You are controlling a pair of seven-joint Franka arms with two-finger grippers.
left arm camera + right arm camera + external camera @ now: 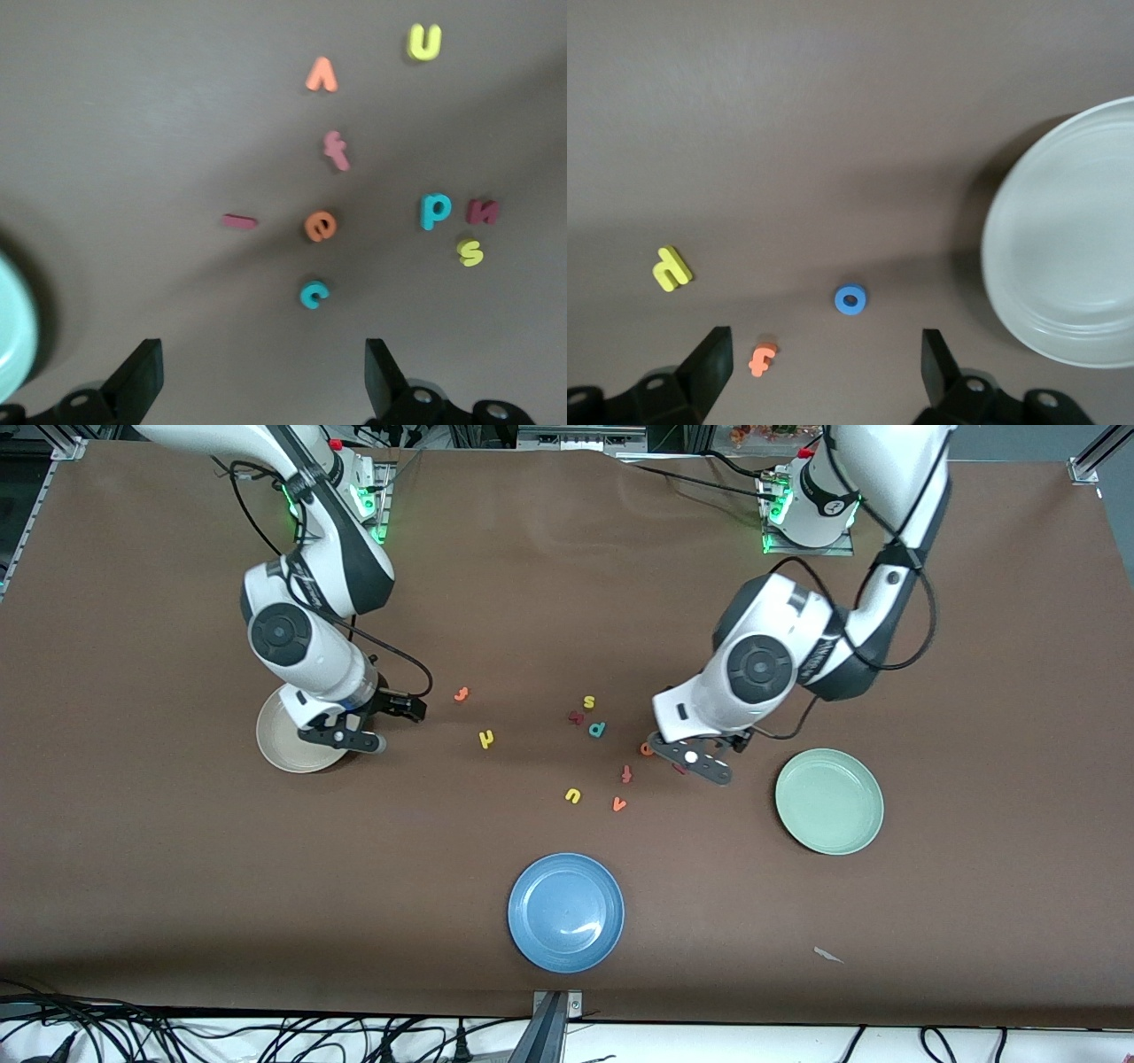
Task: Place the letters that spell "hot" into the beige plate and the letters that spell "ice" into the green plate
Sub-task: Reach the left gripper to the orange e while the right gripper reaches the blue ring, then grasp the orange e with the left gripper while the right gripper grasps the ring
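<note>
Brown table cover [133,850], black cables [266,1036] along white floor edge, metal frame corners

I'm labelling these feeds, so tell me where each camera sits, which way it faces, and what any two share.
Front view: high across the table, facing both arms' bases; shows both arms, the blue plate and green plate.
Left wrist view: on the left arm, looking down past the open left claw at the teal c and orange e.
Right wrist view: on the right arm, looking down past the open right claw at the blue o and beige plate.
Shared: front and right wrist views both show the yellow h.
</note>
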